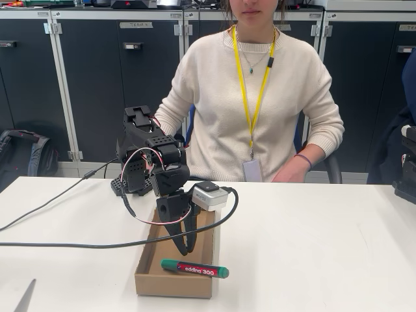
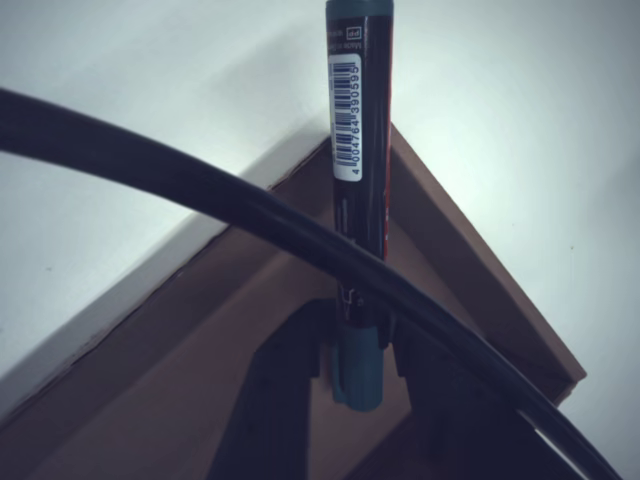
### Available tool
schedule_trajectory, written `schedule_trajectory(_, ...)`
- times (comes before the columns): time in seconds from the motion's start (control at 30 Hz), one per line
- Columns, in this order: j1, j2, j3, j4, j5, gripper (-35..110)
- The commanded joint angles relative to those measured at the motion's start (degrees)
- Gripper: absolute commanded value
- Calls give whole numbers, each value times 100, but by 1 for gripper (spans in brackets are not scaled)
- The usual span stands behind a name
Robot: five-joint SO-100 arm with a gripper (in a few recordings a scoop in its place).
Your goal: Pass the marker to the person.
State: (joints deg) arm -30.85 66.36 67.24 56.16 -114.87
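1 marker [image 1: 194,268] clamped in 1 hand [image 1: 185,250], over 1 cardboard tray [image 1: 145,278], 1 person [image 1: 250,97] seated behind.

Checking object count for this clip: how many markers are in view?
1. The marker lies across the near end of the tray, its tail between the gripper fingers in the wrist view. Others could be hidden behind the arm.
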Motion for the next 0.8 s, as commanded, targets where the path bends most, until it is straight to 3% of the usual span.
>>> schedule_trajectory(0.0, -88, 237, 0, -70, 18, 22)
schedule_trajectory(0.77, 413, 105, -167, -35, -18, 26)
